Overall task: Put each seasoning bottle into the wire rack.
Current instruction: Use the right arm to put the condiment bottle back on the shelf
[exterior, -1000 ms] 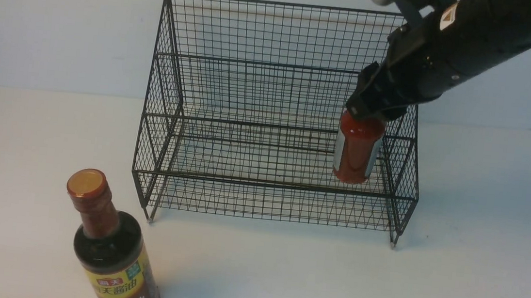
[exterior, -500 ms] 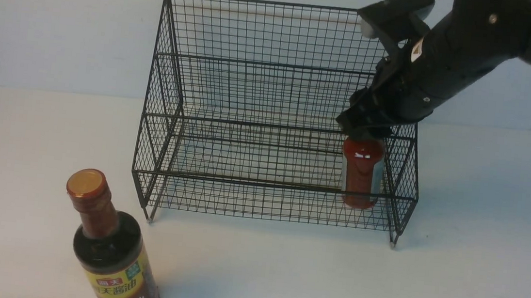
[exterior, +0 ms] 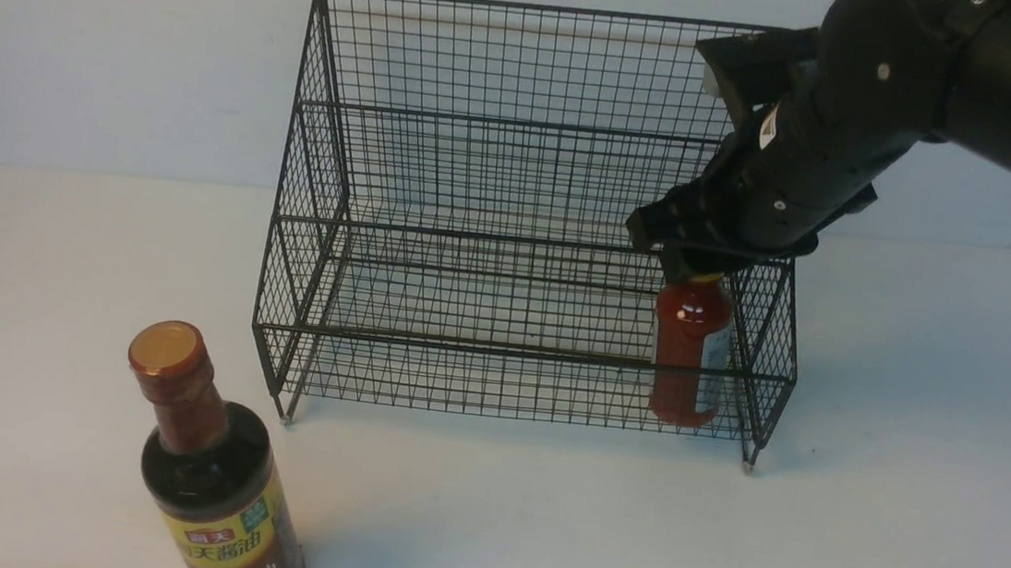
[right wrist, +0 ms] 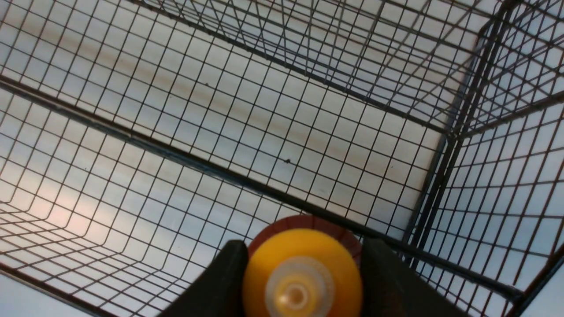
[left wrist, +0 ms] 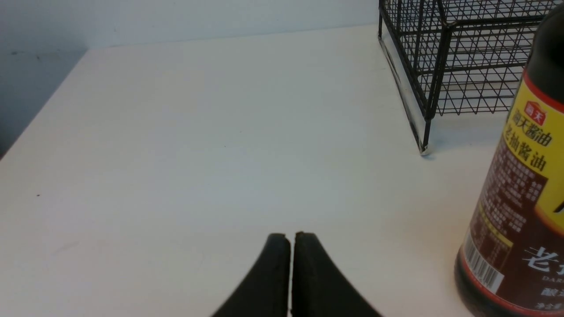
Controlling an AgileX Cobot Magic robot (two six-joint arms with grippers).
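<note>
The small red-sauce bottle (exterior: 689,357) stands upright in the lower front tier of the black wire rack (exterior: 529,231), at its right end. My right gripper (exterior: 702,268) reaches down from above, shut on the bottle's yellow nozzle cap (right wrist: 302,273), with one black finger on each side. The tall dark soy-sauce bottle (exterior: 212,488) with its yellow-and-brown label stands on the white table in front of the rack's left end. It also fills one edge of the left wrist view (left wrist: 520,198). My left gripper (left wrist: 291,237) hovers low over the table beside it, shut and empty.
The white table (exterior: 539,510) reaches back to a pale wall. The rack's right side mesh (exterior: 766,328) and low front rail (exterior: 517,352) stand close around the red bottle. The table's left edge (left wrist: 31,132) shows in the left wrist view.
The right arm has lowered the red-sauce bottle from above the front rail down into the lower tier, and a little forward. The soy-sauce bottle and left gripper have not moved.
</note>
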